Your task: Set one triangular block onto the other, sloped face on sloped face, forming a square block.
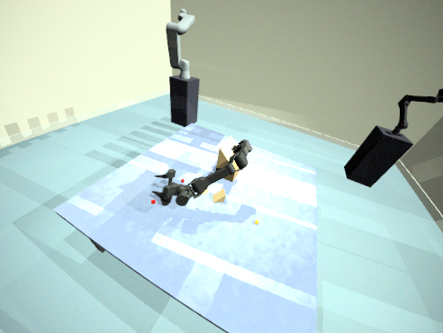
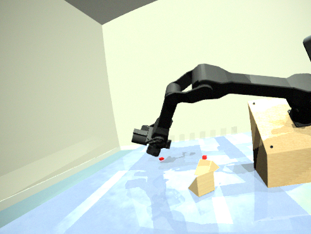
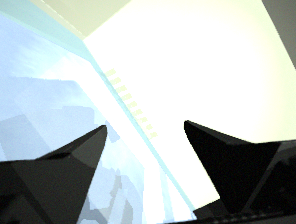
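Two light wooden triangular blocks stand apart on the blue table top. In the exterior view one block (image 2: 206, 167) stands behind the other, so that they overlap. In the top view one shows as a small tan shape (image 1: 219, 195) beside the forearm, and the other is mostly hidden under it. My gripper (image 2: 139, 136) hangs above the table to the left of the blocks, well apart from them. It also shows in the top view (image 1: 158, 185). In the wrist view the fingers stand wide open with nothing between them, only the table and the wall beyond.
The arm is mounted on a large wooden base block (image 2: 281, 142). Small red markers (image 2: 161, 159) (image 2: 204, 157) and a yellow one (image 1: 256, 221) lie on the table. A grey arm on a black pedestal (image 1: 184, 99) stands behind, and a black box (image 1: 377, 155) at the right.
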Tool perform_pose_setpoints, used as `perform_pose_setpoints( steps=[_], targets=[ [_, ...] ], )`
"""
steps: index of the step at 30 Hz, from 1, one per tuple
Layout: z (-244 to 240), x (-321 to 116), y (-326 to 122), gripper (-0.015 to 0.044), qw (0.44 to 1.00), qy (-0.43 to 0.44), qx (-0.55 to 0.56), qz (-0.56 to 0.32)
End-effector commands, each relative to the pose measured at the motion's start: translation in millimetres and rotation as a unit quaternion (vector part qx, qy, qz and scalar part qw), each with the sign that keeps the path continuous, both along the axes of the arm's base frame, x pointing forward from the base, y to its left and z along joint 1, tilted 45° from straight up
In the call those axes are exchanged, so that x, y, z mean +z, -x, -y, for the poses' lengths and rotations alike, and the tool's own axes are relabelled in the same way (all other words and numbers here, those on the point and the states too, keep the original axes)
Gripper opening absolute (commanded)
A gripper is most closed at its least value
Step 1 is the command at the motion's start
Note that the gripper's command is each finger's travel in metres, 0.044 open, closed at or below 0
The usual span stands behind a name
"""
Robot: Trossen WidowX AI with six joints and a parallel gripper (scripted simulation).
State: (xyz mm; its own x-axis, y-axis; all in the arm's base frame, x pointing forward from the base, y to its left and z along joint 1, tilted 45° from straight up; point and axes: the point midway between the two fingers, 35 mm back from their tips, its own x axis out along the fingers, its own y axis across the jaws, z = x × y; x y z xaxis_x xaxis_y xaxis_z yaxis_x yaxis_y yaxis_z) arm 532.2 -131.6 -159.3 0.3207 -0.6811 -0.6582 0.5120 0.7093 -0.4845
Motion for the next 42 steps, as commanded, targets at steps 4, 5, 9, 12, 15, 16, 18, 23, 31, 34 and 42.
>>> perform_pose_setpoints(
  steps=[4,5,9,12,15,16,18,23,31,34,42],
  targets=[
    [5.9,-21.2,17.3,0.0440,0.998,-0.053,-0.004,-0.033],
    [8.2,-32.3,28.1,0.0440,0.995,-0.084,-0.009,-0.051],
    [9.2,-72.1,82.3,0.0440,0.964,-0.229,-0.049,-0.123],
    [5.9,-89.6,129.6,0.0440,0.924,-0.326,-0.089,-0.176],
    [-2.4,-96.6,174.8,0.0440,0.873,-0.414,-0.133,-0.220],
    [-6.3,-96.8,189.0,0.0440,0.853,-0.443,-0.149,-0.232],
    [-15.5,-94.2,215.3,0.0440,0.808,-0.500,-0.183,-0.251],
    [-49.0,-71.9,263.6,0.0440,0.638,-0.653,-0.309,-0.267],
    [-61.2,3.3,267.0,0.0440,0.163,-0.788,-0.562,-0.192],
    [-56.9,8.1,264.2,0.0440,0.119,-0.786,-0.579,-0.181],
    [-59.1,7.1,263.2,0.0440,0.121,-0.785,-0.580,-0.180]
  ],
)
